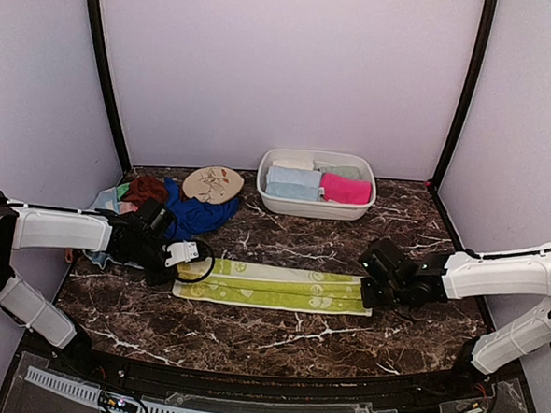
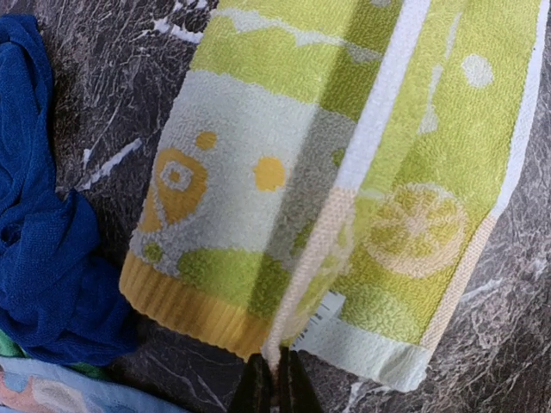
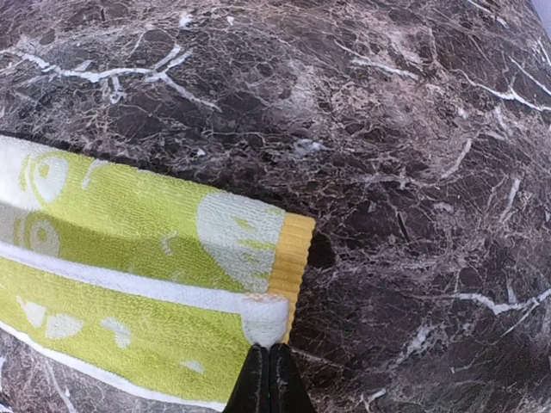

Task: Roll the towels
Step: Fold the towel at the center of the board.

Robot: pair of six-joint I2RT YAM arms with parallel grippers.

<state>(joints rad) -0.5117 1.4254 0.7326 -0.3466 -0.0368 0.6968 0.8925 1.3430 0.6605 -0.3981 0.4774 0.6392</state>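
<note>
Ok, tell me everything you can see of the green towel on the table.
The green towel is soft terry, yellow-green with pale patches, lemon prints, a white stripe and yellow ribbed end bands; a small white label shows at its left end. Folded lengthwise into a long strip, it lies across the marble table with its held long edge raised. The left gripper and right gripper pinch its ends, both shut.

No lettering legible to us; small white tag (image 2: 322, 311), print unreadable, at six o'clock on the yellow-green towel (image 2: 258, 172).
</note>
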